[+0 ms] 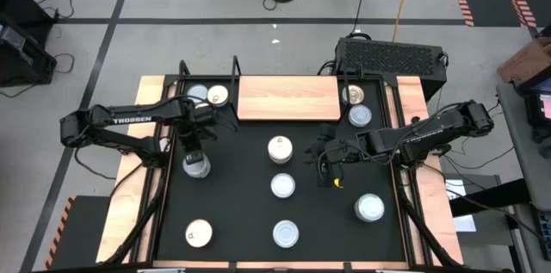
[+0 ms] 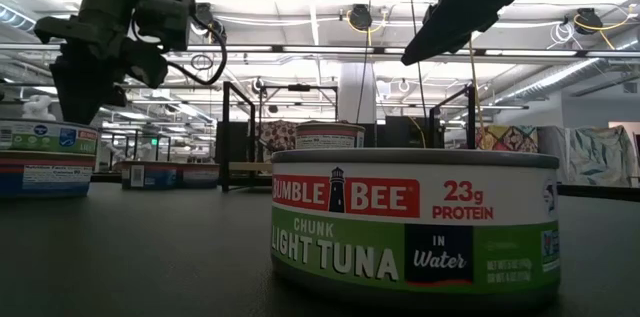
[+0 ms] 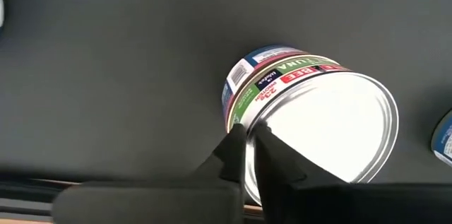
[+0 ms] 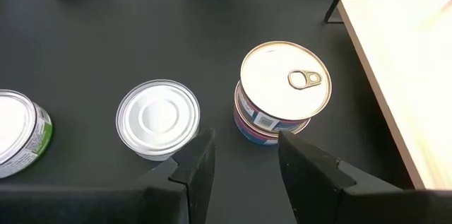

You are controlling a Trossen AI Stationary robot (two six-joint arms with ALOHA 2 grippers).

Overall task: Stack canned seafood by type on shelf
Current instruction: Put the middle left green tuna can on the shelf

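Observation:
My left gripper (image 1: 192, 150) points down, shut, over a stack of two tins (image 1: 197, 168) at the left of the black mat. The upper tin (image 3: 318, 128) has a green label and the lower one a blue label. In the left wrist view the gripper (image 3: 247, 138) stands at the top tin's rim. My right gripper (image 1: 331, 158) hovers open right of centre, slanting down toward a gold-topped stack of two tins (image 4: 284, 86) with a pull ring. A silver tin (image 4: 157, 118) stands beside that stack. The shelf (image 1: 288, 97) lies at the far side, with tins at both ends. My left gripper's shut fingertips (image 3: 236, 139) stand from above at the edge of the top tin's lid (image 3: 265, 121). I cannot tell whether they touch it. The stack stands upright on the mat.
Single tins stand about the mat (image 1: 282, 186) (image 1: 370, 208) (image 1: 286, 234) (image 1: 199, 234). A green-labelled tuna tin (image 2: 415, 222) fills the low view. Two tins (image 1: 207, 95) sit at the shelf's left end, two more (image 1: 356, 105) at its right. A black ribbed box (image 1: 392, 56) stands behind.

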